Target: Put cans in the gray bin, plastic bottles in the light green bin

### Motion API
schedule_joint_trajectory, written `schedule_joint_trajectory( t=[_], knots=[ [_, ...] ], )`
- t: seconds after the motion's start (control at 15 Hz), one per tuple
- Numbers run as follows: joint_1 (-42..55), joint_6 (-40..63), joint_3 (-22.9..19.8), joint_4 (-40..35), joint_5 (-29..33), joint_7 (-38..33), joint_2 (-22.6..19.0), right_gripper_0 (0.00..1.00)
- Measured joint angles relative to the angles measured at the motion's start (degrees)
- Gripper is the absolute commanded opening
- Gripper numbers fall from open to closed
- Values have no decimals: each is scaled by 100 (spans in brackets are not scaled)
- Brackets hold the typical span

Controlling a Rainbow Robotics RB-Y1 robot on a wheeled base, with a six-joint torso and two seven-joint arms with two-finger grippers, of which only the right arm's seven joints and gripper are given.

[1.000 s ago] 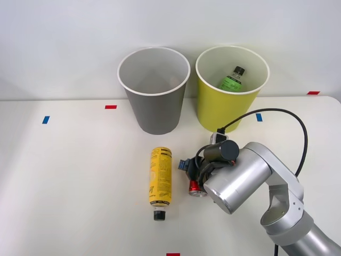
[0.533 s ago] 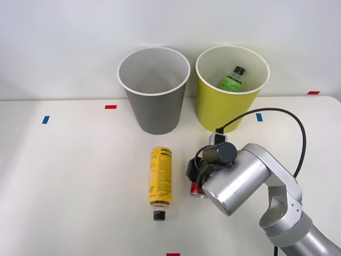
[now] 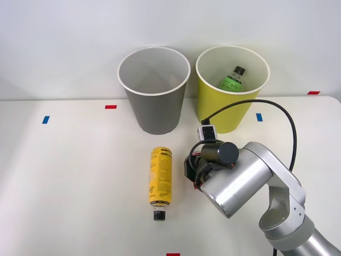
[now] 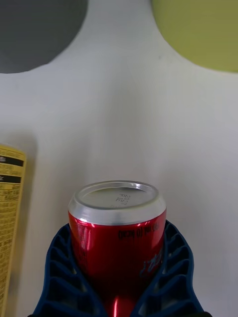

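Note:
The red can [image 4: 118, 237] with its silver end sits between the blue ribbed fingers [image 4: 59, 267] of my right gripper [image 4: 117, 247], which is shut on it. In the front view the gripper [image 3: 192, 169] is just right of the yellow bottle [image 3: 160, 178], and the wrist hides nearly all of the can. That bottle lies flat on the table with its black cap toward the front edge; its label [image 4: 10, 208] also appears beside the can. The gray bin [image 3: 154, 106] stands behind the bottle. The light green bin [image 3: 224, 114] to its right holds a green-labelled bottle [image 3: 232, 80].
Both bins stand side by side against the white wall, and their walls, gray [image 4: 34, 29] and light green [image 4: 198, 29], appear beyond the can. Blue tape [image 3: 46, 119] and red tape [image 3: 111, 106] mark the white table. A black cable [image 3: 277, 112] loops over my arm.
The blue fingers seen open beside the can a second ago have closed on it. The wrist has shifted slightly toward the bins, and the can has left its spot on the table.

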Motion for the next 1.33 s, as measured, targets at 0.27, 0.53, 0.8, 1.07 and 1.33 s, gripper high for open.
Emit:
schedule_joint_trajectory(
  t=[0.27,0.53,0.8,1.07,1.33],
  knots=[
    [382,-699,-118,-640,133,972,-51,0],
    [583,-1693,-377,-980,-135,1609,-61,0],
    [612,-2884,-642,-1098,-657,1908,44,0],
    [614,-3773,-794,-1274,-871,2002,130,0],
    [350,-3799,-927,-1548,-1010,2023,410,0]
  ],
)
